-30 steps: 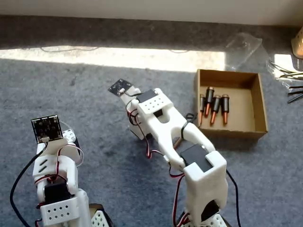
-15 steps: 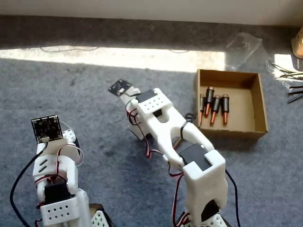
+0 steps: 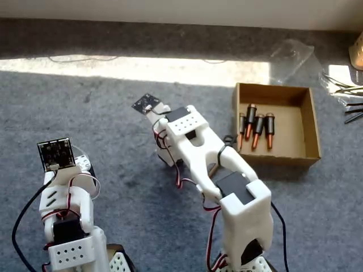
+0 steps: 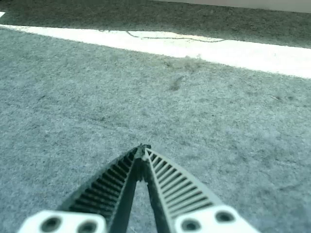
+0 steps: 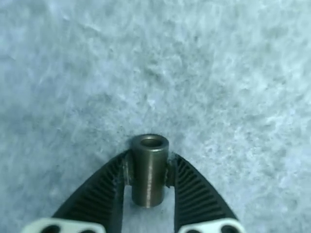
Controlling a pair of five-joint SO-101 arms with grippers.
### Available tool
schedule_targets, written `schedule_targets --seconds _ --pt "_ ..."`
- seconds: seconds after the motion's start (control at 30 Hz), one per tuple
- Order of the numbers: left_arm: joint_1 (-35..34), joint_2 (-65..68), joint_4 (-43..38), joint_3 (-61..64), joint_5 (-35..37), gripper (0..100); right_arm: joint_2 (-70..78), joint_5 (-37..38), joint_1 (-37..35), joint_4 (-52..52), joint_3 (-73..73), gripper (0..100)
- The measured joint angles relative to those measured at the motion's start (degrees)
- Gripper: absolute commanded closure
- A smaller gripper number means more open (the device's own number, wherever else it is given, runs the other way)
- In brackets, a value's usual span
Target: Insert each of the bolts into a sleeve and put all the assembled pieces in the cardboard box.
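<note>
Carpet (image 4: 233, 121) of grey pile is spread beneath both arms. Nearest, the left tool (image 4: 142, 154) is clenched on nothing, its fingers pressed together above the carpet. Further on, a dark metal sleeve (image 5: 148, 179) is clamped between the fingers of the right tool (image 5: 149, 161), with its open end turned away from the wrist. Beyond the right arm (image 3: 215, 164), the cardboard box (image 3: 273, 86) is set on the carpet. Four assembled pieces (image 3: 256, 129) are laid side by side inside it.
</note>
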Motion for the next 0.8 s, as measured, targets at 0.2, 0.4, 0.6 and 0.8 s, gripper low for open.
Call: schedule_targets --seconds 0.2,0.4,0.6,0.8 --pt "0.0 0.0 0.0 0.0 0.0 99 -8.9 0.0 0.7 0.5 0.2 99.5" --pt "0.0 0.0 0.0 0.0 0.0 99 -20.3 0.0 1.2 5.4 0.2 99.5" --pt "0.0 0.0 0.0 0.0 0.0 99 -34.0 0.0 1.4 8.9 0.2 99.5" --pt "0.0 0.0 0.0 0.0 0.0 99 -49.6 0.0 1.4 9.9 2.4 99.5"
